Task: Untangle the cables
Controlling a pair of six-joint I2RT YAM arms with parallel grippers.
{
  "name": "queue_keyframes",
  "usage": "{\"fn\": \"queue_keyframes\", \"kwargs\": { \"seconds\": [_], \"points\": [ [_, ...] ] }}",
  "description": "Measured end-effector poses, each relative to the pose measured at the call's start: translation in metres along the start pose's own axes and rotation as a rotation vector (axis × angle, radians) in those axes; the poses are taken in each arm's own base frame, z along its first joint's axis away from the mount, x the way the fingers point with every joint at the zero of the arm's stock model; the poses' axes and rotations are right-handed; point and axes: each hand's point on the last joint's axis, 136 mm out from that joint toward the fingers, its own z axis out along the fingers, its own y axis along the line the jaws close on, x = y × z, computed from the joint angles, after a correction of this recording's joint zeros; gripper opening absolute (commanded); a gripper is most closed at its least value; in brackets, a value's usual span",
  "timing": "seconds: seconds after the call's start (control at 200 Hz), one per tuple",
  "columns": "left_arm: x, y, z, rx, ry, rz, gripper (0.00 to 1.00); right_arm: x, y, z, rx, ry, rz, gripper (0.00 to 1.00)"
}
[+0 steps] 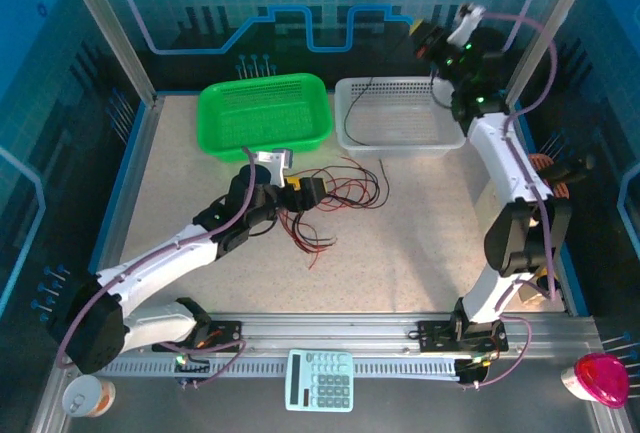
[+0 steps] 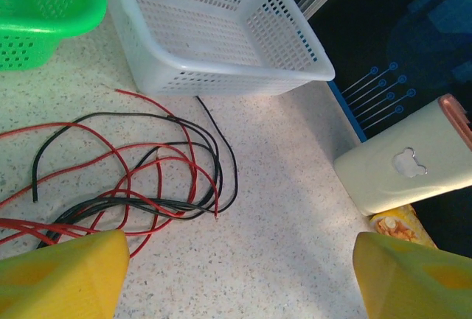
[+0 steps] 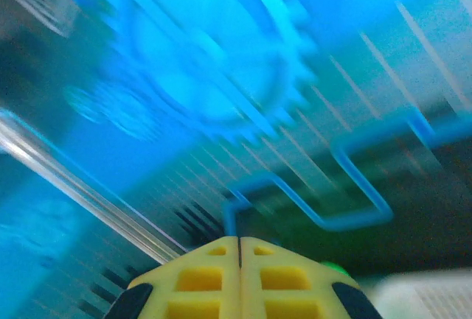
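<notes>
At centre frame, our left hand [image 1: 300, 190] hangs spread over the red and black cables [image 1: 340, 185] looped on the bench [image 1: 400, 243]. Our right hand [image 3: 240, 253] is pressed together on a black cable. We risk pinching several strands at once and tightening the tangle.

A green basket [image 1: 265, 113] and a white basket [image 1: 400, 125] are set side by side on the speckled counter [image 1: 400, 243]. Red and black cables [image 1: 335, 188] are strewn before them.
</notes>
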Motion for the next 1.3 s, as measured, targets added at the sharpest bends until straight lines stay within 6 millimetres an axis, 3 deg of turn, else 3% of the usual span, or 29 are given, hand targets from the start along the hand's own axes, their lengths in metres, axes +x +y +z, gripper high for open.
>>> {"fn": "queue_keyframes", "kwargs": {
  "seconds": [0.1,0.23,0.405,0.58,0.63,0.72,0.8,0.925,1.095,1.301],
  "points": [
    [-0.001,-0.001,-0.001,-0.004,0.005,-0.001,0.83,0.063,-0.044,0.019,0.102,0.129,-0.008,0.00],
    [0.001,0.001,-0.001,-0.012,0.015,-0.003,0.84,0.116,-0.076,0.039,0.198,0.253,-0.066,0.00],
    [0.000,0.001,-0.007,-0.021,0.009,-0.003,0.85,0.142,-0.128,0.051,0.359,0.330,-0.120,0.00],
    [-0.004,0.000,-0.015,-0.025,-0.005,-0.002,0.85,0.152,-0.185,0.040,0.529,0.384,-0.114,0.00],
    [-0.004,0.000,-0.016,-0.029,-0.005,-0.002,0.85,0.154,-0.199,0.035,0.569,0.399,-0.102,0.13],
    [-0.003,0.001,-0.016,-0.033,0.000,-0.002,0.86,0.155,-0.222,0.024,0.629,0.423,-0.077,0.54],
    [-0.003,0.002,-0.016,-0.034,0.001,-0.003,0.87,0.153,-0.235,0.015,0.664,0.435,-0.058,0.72],
    [-0.003,0.002,-0.016,-0.036,0.002,-0.002,0.88,0.144,-0.235,0.010,0.666,0.422,-0.062,0.88],
    [-0.001,0.004,-0.016,-0.044,0.009,-0.003,0.90,0.121,-0.207,0.004,0.626,0.379,-0.079,0.93],
    [0.000,0.005,-0.019,-0.055,0.011,-0.003,0.91,0.080,-0.155,-0.016,0.558,0.279,-0.112,0.92]
  ]
}}
